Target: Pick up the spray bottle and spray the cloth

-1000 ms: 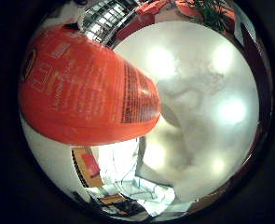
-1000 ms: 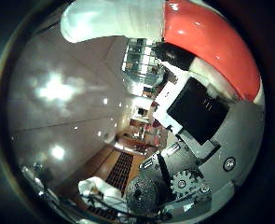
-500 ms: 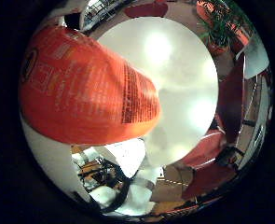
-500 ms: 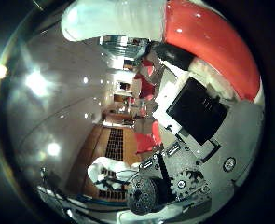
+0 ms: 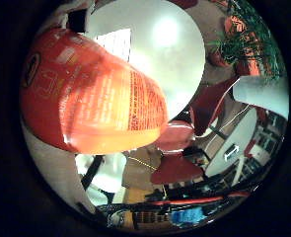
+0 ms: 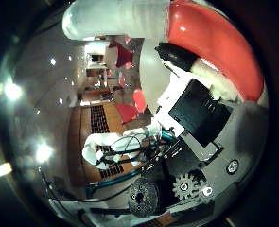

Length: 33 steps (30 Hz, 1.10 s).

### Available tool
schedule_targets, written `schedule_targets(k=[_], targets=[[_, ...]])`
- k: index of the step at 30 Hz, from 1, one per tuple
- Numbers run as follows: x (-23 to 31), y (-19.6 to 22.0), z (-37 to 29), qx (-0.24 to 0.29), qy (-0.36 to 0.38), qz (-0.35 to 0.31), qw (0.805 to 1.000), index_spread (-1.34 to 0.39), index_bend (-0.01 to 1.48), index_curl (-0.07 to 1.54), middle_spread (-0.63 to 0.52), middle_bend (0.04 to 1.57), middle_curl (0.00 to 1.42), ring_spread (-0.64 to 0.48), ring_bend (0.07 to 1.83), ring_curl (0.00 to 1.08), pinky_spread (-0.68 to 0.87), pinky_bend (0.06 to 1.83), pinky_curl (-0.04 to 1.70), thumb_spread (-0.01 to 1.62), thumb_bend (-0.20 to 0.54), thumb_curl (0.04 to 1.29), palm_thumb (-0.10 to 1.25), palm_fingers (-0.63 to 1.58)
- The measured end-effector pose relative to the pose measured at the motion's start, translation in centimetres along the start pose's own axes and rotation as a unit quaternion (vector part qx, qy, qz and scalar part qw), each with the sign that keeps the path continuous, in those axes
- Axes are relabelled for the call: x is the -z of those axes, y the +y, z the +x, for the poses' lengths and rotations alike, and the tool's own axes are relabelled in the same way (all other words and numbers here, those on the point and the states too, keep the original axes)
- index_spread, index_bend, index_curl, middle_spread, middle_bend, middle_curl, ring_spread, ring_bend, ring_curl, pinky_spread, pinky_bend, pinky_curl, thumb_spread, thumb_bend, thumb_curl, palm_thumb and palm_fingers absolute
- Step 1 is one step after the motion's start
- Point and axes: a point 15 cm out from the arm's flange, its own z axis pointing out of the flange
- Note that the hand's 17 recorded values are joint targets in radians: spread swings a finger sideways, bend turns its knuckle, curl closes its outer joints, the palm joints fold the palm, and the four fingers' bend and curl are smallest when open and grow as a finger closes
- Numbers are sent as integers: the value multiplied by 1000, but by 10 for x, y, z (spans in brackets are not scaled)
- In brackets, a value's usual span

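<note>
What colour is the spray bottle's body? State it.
Orange-red, with printed label text; the spray bottle shows best in the little finger side palm view.

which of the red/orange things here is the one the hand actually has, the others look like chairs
The orange plastic spray bottle with printed label, filling the view close against the palm. The glossy red chairs sit small and far off on the floor.

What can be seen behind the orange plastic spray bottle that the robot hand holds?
Behind the orange plastic spray bottle a round white table top, red chairs and a green plant show. The bottle covers whatever lies directly behind it. A white cloth-like item is visible among cables.
</note>
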Motion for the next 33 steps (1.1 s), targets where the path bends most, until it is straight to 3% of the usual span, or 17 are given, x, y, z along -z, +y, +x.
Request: schedule_targets(k=[6, 13, 20, 33], targets=[[-16, 5, -15, 18, 65, -87, 994, -176, 1217, 686, -95, 1386, 638, -168, 1468, 629, -212, 1036, 1287, 1069, -13, 683, 1011, 1176], [-32, 8, -13, 7, 155, -181, 971, -176, 1216, 686, -95, 1387, 638, -168, 1466, 629, -219, 1026, 1302, 1096, -14, 682, 981, 1178], [-59, 5, -14, -23, 156, -263, 952, -186, 1208, 689, -95, 1391, 636, -168, 1467, 631, -225, 1022, 1311, 1119, -13, 678, 960, 1175], [-95, -13, -5, -63, 158, -318, 933, -193, 1193, 695, -95, 1396, 634, -172, 1461, 638, -232, 1023, 1317, 1163, -11, 662, 963, 1171]])
